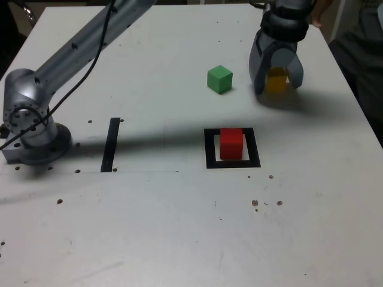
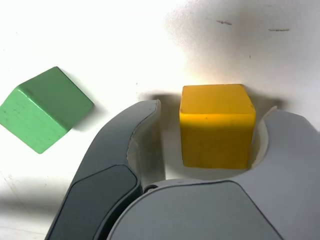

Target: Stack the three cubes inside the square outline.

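My pincer (image 2: 210, 130) straddles the yellow cube (image 2: 217, 125), one jaw touching, one short; I should close squarely before lifting.

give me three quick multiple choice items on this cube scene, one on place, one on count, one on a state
1. What sits inside the square outline?
A red cube
B green cube
C nothing

2. How many cubes are stacked on another?
A two
B one
C none

3. The gripper jaws stand:
A round the yellow cube
B round the green cube
C far from all cubes

Answers:
1 A, the red cube stands within the frame.
2 C, the green cube and the others each rest on the table.
3 A, the yellow cube lies between them, a gap showing on one side.
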